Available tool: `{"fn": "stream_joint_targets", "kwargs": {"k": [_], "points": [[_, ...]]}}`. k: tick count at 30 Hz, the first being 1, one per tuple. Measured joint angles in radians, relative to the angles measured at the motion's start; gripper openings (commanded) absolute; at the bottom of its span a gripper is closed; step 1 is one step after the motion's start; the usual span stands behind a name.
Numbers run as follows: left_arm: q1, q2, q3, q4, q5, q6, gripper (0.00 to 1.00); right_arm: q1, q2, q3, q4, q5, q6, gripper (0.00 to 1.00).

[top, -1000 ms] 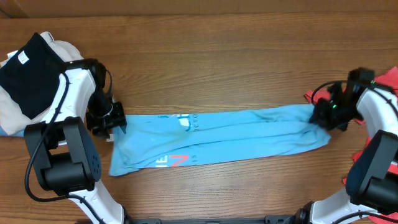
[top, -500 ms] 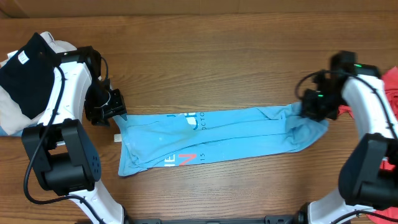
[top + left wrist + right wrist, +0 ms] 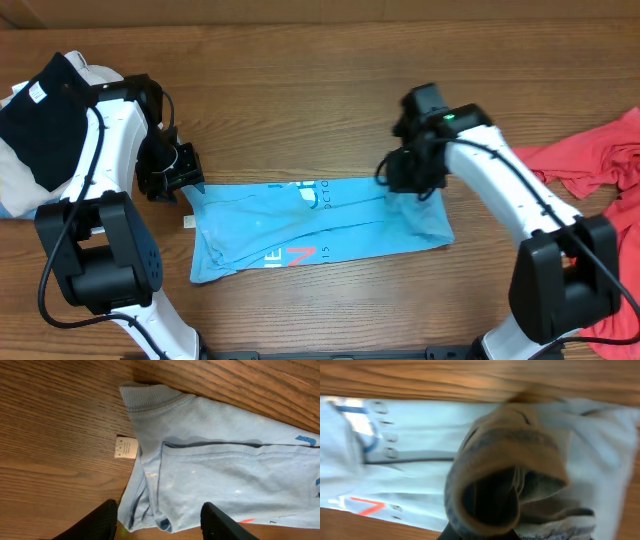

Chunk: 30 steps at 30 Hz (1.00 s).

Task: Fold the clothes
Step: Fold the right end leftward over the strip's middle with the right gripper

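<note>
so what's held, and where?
Right end effector pinches the blue T-shirt by its bunched end opposite the collar; left end effector holds nothing.

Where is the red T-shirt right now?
In the overhead view, the red T-shirt lies crumpled at the right edge of the table, apart from the blue T-shirt.

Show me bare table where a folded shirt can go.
Best: the bare wood strip of table beyond the blue T-shirt. Smaller: the gap between it and the coral-red shirt, though the right arm crosses there. Crowded: far left, by the clothes pile.
</note>
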Motion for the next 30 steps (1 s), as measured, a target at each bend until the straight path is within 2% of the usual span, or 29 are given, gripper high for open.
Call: {"fn": "stream_joint_targets", "kwargs": {"k": [9,25,30], "points": [[0.000,0.000,0.000,0.000,0.003,0.000,0.57,0.112,0.005,0.000,0.064,-0.001,0.079,0.04],[0.000,0.000,0.000,0.000,0.003,0.000,0.57,0.161,0.006,0.000,0.085,-0.003,0.100,0.05],[0.000,0.000,0.000,-0.002,0.003,0.000,0.57,0.194,0.006,0.000,0.104,-0.007,0.104,0.15]]}}
